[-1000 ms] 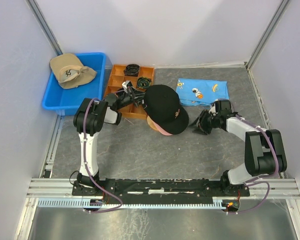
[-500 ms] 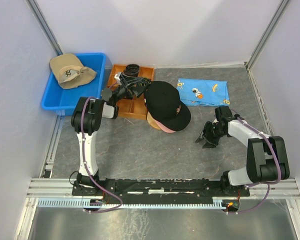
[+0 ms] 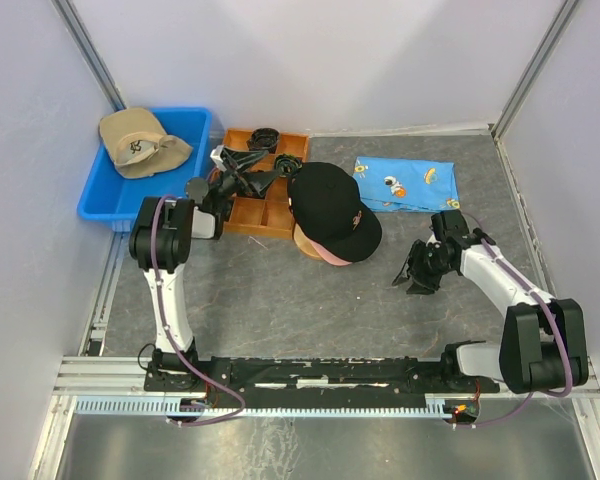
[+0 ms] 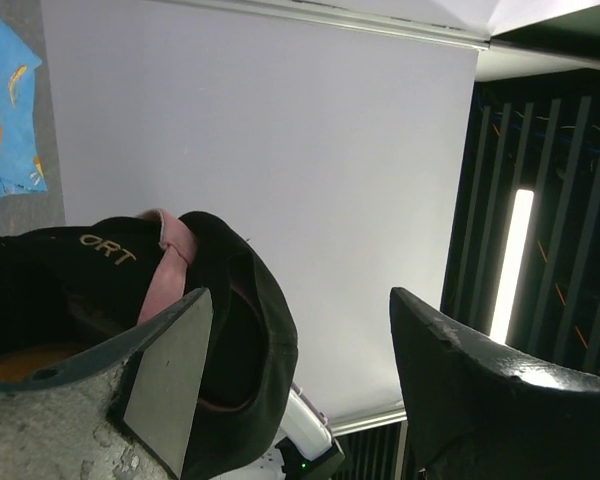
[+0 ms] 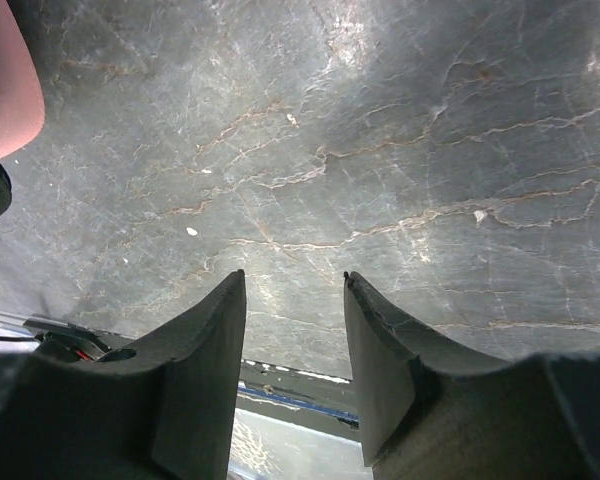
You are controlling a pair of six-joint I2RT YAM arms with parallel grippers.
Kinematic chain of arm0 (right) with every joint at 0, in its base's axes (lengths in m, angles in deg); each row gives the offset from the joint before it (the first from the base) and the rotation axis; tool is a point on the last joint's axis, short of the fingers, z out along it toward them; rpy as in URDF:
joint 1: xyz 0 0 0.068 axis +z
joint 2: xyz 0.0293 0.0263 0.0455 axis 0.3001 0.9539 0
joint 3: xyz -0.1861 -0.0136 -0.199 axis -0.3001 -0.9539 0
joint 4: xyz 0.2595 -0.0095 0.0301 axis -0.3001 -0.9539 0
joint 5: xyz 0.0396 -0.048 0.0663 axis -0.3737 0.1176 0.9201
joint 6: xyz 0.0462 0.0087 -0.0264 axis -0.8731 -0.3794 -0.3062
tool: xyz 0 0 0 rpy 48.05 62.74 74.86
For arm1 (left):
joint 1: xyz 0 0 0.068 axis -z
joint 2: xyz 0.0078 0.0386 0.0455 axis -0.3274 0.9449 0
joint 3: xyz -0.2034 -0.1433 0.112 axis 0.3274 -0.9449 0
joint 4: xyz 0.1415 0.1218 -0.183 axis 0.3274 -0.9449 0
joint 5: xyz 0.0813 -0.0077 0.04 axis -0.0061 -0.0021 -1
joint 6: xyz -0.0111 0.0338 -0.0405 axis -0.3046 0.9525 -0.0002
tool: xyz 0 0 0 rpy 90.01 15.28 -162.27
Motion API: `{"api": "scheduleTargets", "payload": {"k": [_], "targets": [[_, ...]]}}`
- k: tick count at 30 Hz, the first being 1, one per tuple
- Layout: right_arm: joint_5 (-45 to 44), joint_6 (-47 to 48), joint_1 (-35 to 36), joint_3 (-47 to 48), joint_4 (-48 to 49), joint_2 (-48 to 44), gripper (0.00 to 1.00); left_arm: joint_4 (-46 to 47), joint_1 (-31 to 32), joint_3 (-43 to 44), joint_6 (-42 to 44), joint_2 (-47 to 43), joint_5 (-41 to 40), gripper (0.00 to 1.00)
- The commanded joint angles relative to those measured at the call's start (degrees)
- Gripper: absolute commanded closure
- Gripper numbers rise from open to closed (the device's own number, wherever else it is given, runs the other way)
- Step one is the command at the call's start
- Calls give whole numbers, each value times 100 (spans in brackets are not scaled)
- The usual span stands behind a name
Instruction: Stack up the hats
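1. I see a black hat [image 3: 332,205] stacked on the pink hat [image 3: 323,257] mid-table
2. The tan hat [image 3: 140,140] lies unstacked in the far-left blue bin [image 3: 100,200]
3. My left gripper [image 3: 245,165] and right gripper [image 3: 417,272] both gape, released, empty

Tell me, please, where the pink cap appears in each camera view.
Top external: pink cap, centre, peeking from under the black cap.
Left wrist: pink cap strap, lower left.
Right wrist: pink cap edge, upper-left corner.
Shared landmark: the black cap lying on it.
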Motion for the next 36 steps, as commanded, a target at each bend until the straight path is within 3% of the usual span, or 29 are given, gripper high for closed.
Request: {"api": "scheduleTargets", "payload": {"k": [1, 7, 11, 18, 24, 28, 29, 32, 34, 36], "targets": [[-53, 7, 80, 323, -99, -71, 49, -49, -130, 65, 139, -830, 461, 22], [-37, 55, 76, 414, -74, 27, 49, -3599, 21, 821, 2850, -1759, 888, 19], [13, 87, 76, 542, -52, 119, 49, -4334, 156, 1151, 3261, -1920, 750, 19], [44, 249, 81, 649, -101, 162, 49, -4199, 217, 984, 3165, -1935, 456, 19], [-5, 446, 82, 748, -260, 146, 49, -2349, 228, -207, 2188, -1801, 158, 19], [-55, 559, 75, 768, -348, 98, 49, -1925, 294, -57, 1872, -1885, 78, 20], [-52, 579, 81, 765, -349, 102, 49, -2186, 331, 138, 2054, -1970, 84, 20], [-31, 609, 77, 776, -332, 141, 49, -4630, 384, 980, 3708, -2494, -98, 20], [11, 609, 81, 807, -316, 159, 49, -6694, 324, 1587, 4977, -2766, -687, 18], [67, 596, 79, 836, -304, 178, 49, -7780, 158, 1880, 5513, -2924, -1459, 17]]}}
